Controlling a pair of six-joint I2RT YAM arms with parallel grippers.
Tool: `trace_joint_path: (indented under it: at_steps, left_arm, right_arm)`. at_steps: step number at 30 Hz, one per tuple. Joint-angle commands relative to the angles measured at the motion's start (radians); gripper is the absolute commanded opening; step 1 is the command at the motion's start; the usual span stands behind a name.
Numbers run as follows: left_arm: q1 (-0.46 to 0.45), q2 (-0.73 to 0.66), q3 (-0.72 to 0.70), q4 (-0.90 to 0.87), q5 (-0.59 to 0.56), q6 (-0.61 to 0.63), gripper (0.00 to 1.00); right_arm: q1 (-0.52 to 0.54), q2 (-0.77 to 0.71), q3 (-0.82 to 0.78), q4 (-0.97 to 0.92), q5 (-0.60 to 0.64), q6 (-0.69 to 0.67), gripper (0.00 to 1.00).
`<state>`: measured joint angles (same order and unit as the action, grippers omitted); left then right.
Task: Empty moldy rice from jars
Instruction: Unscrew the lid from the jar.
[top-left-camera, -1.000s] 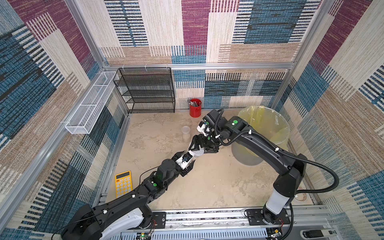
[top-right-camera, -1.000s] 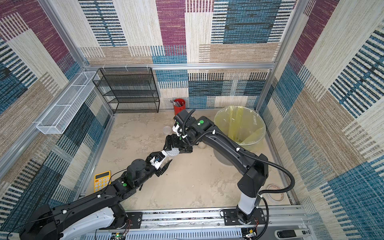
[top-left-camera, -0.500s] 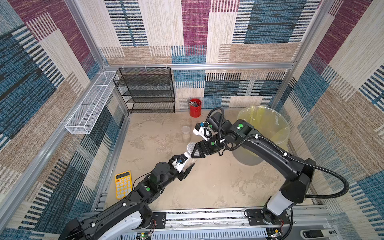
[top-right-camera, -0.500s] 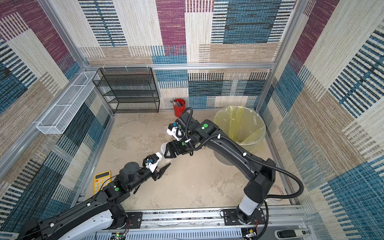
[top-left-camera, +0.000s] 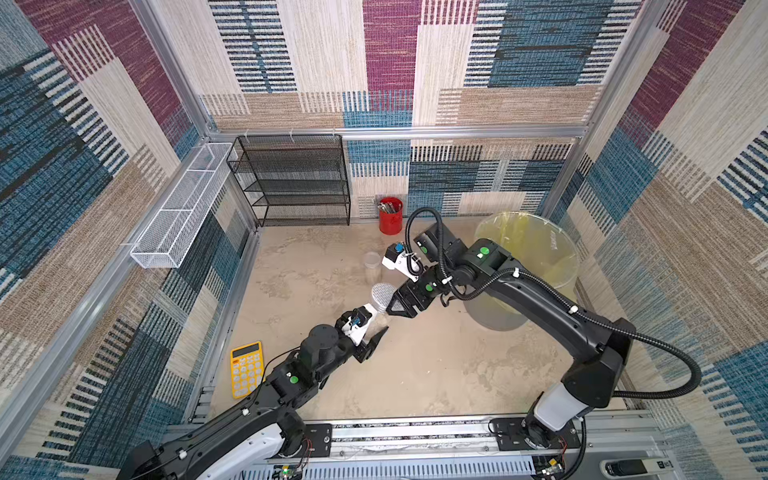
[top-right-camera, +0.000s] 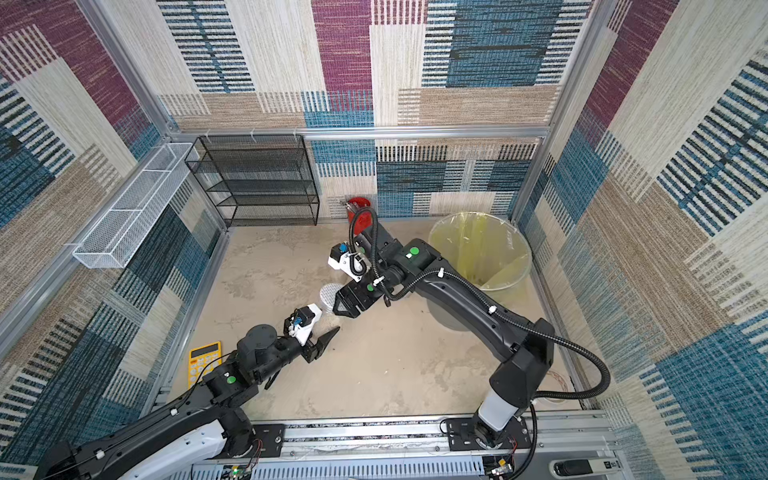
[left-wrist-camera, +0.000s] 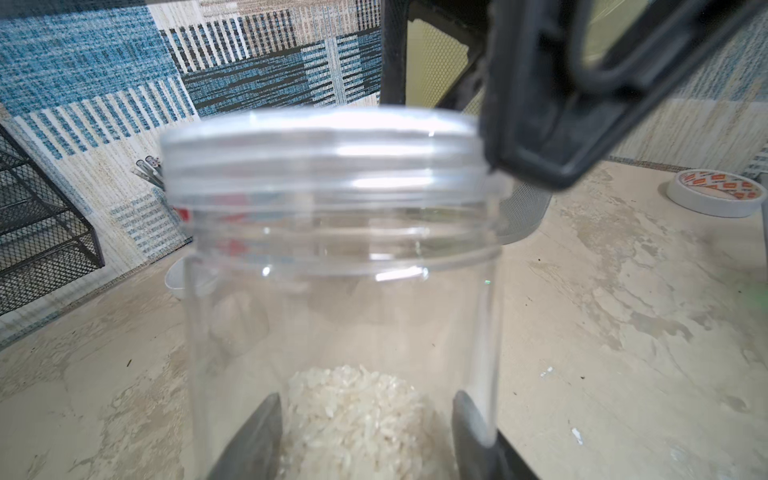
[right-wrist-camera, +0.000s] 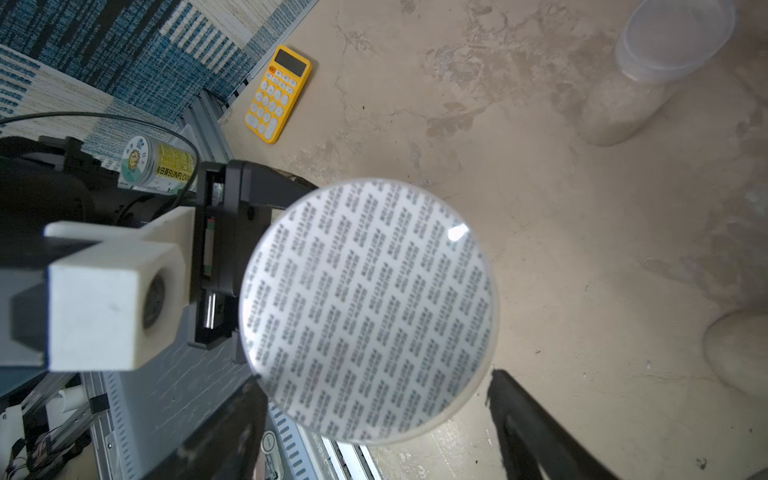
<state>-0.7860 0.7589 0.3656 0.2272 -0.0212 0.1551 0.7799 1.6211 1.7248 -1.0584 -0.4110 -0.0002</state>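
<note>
My left gripper (top-left-camera: 376, 321) (left-wrist-camera: 368, 400) is shut on the lower body of a clear jar (left-wrist-camera: 340, 316), holding it upright well above the table. Moldy rice (left-wrist-camera: 353, 409) lies in the jar's bottom between the fingers. Its lid (top-left-camera: 382, 294) (right-wrist-camera: 368, 311) carries a printed seal. My right gripper (top-left-camera: 391, 301) (right-wrist-camera: 374, 374) is open and straddles that lid from above, one finger (left-wrist-camera: 540, 124) close beside its rim. A second jar (top-left-camera: 372, 266) (right-wrist-camera: 648, 83) stands capped farther back with rice in it. Part of another jar (right-wrist-camera: 739, 353) shows nearby.
A grey bin (top-left-camera: 490, 316) with a yellow liner stands right of the jars, under the right arm. A red cup (top-left-camera: 390, 216) and a black mesh rack (top-left-camera: 291, 178) stand at the back wall. A yellow calculator (top-left-camera: 246, 369) lies front left, a tape roll (left-wrist-camera: 715, 191) front right.
The right gripper, which covered the jar a second ago, has drawn back to the right, so the printed lid now shows. The left gripper and jar shifted slightly forward.
</note>
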Motion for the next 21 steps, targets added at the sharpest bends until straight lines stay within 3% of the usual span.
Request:
trace_joint_path:
  at_steps: [1,7,13,16,21]
  left_arm:
    - [-0.004,-0.004,-0.001,0.097,0.085,0.049,0.3]
    - [-0.004,-0.028,-0.017,0.126,0.051,0.053,0.3]
    - [-0.005,-0.048,-0.021,0.117,-0.009,0.096,0.3]
    - [-0.006,-0.052,-0.028,0.143,-0.04,0.121,0.3]
    - [-0.006,-0.012,-0.024,0.169,-0.057,0.169,0.3]
  right_arm:
    - [-0.013,-0.046,-0.035,0.135,0.09,0.037,0.84]
    - [-0.012,-0.137,-0.12,0.182,0.103,0.118,0.91]
    - [-0.015,-0.15,-0.014,0.164,0.072,0.462,0.95]
    - [-0.013,-0.145,-0.049,0.136,0.07,0.644,0.94]
    - [-0.011,-0.139,-0.048,0.055,0.104,0.705,0.95]
